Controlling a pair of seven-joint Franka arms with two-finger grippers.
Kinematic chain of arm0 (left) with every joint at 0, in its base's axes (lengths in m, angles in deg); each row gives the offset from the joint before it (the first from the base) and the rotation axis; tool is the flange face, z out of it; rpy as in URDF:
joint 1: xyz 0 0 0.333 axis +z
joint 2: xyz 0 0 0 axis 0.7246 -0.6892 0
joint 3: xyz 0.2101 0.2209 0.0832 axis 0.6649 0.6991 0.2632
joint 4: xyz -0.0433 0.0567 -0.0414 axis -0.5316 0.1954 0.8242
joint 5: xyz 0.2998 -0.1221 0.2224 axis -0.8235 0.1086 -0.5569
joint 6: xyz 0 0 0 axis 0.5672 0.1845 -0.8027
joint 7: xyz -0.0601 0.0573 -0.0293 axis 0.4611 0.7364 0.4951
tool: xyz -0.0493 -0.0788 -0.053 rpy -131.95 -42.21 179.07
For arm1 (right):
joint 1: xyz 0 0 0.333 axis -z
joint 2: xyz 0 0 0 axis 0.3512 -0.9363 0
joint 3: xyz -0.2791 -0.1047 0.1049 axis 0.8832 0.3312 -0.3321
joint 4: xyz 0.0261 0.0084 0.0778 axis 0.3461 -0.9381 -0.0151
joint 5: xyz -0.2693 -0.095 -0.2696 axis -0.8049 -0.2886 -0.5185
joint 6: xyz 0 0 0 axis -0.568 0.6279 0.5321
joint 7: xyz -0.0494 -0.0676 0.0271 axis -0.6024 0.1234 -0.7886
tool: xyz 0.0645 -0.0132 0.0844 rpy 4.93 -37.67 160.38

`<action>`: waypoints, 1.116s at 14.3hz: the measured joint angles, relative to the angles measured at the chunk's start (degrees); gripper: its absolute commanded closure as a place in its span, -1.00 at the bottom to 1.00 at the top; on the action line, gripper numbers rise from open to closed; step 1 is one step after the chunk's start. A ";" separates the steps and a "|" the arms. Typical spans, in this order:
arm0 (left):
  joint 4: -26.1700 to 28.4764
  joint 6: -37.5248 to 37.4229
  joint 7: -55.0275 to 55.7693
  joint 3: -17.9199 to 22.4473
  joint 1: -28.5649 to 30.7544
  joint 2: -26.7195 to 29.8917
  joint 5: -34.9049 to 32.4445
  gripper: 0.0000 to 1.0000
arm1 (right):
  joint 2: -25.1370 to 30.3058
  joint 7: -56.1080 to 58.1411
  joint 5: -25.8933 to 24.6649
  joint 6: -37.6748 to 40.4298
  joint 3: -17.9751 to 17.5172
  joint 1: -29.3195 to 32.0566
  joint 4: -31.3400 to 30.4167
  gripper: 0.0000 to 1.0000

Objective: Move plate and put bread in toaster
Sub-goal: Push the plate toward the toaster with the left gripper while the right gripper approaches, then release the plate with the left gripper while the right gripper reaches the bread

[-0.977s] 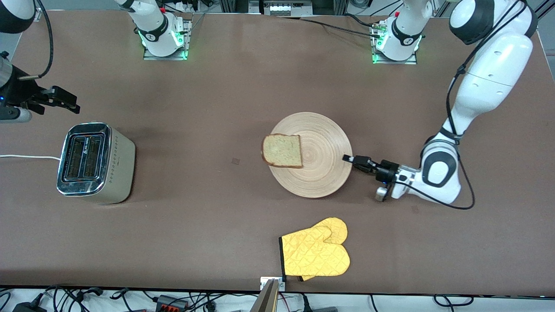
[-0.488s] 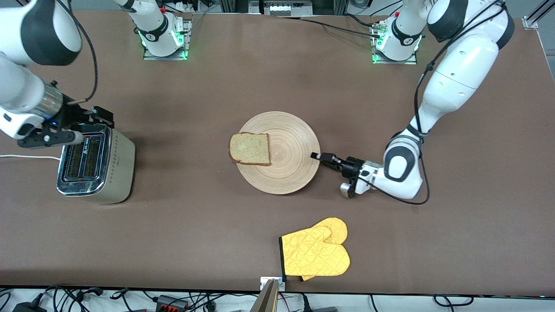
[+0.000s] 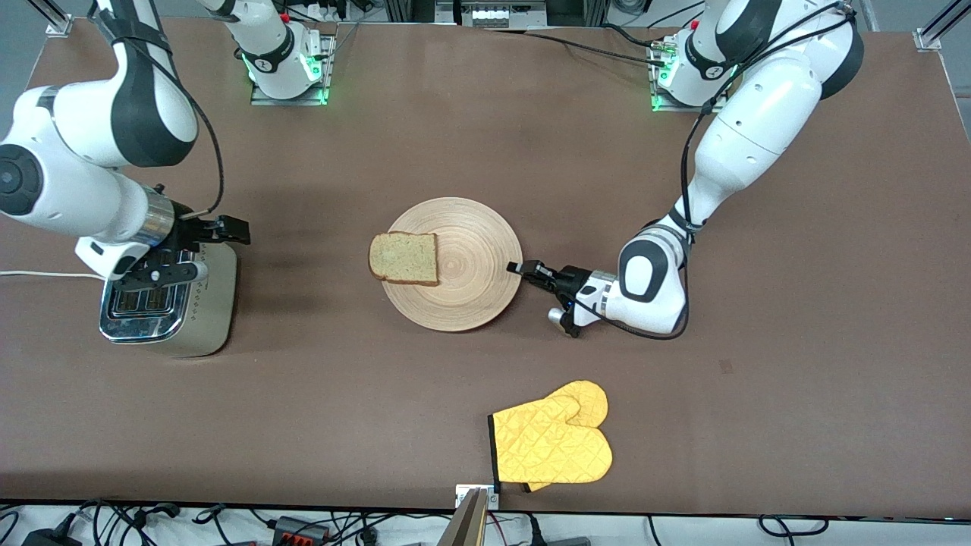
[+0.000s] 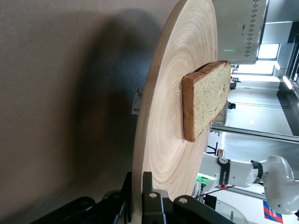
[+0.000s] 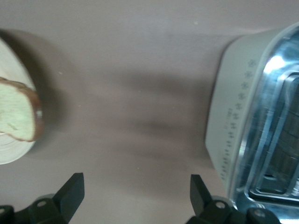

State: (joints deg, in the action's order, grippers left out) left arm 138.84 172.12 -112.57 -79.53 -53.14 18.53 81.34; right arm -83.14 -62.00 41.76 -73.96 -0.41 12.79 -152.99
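Note:
The round light-wood plate [image 3: 455, 264] lies mid-table with the square bread slice [image 3: 404, 258] on its edge toward the right arm's end. My left gripper [image 3: 518, 268] is shut on the plate's rim at the left arm's end; the left wrist view shows the rim [image 4: 142, 154] pinched between the fingers and the bread [image 4: 205, 98] on the plate. The silver toaster [image 3: 163, 292] stands at the right arm's end. My right gripper [image 3: 231, 229] is open and empty above the toaster's edge that faces the plate; the right wrist view shows the toaster [image 5: 261, 126] and the bread [image 5: 16, 116].
A yellow oven mitt [image 3: 552, 442] lies near the table's front edge, nearer the front camera than the plate. The toaster's white cord [image 3: 45, 274] runs off the right arm's end. Both arm bases stand along the edge farthest from the front camera.
My left gripper has carried the plate with the bread toward the toaster. My right arm has swung in from the table's end to over the toaster.

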 measured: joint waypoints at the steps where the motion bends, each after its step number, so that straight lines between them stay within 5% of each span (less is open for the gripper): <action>1: 0.00 0.85 0.00 0.02 -0.53 -0.06 0.00 0.88 | -0.41 -0.56 0.03 -0.78 -0.01 -1.33 0.00 -1.00; 6: -0.19 2.76 0.00 0.13 -1.04 -0.39 0.04 0.49 | -4.51 -6.86 0.23 -3.30 -0.14 -6.73 -0.04 -1.00; 10: -0.96 2.43 -0.24 1.68 0.55 -0.37 -0.19 0.26 | -7.63 -8.50 5.60 -5.02 -0.07 -7.48 -0.08 -0.99; 13: -1.30 1.80 -0.28 2.82 2.76 -0.33 -2.48 0.24 | -10.43 -8.54 10.45 -6.06 -0.04 -7.50 -0.13 -0.76; 16: -1.52 -1.49 -0.29 2.98 6.16 -0.24 -6.35 0.24 | -13.01 -8.54 15.89 -6.98 -0.04 -7.53 -0.15 -0.73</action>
State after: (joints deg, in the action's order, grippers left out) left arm 137.32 170.63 -112.86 -76.56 -46.98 18.29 74.99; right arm -96.15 -70.53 57.66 -80.94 -0.45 5.26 -153.14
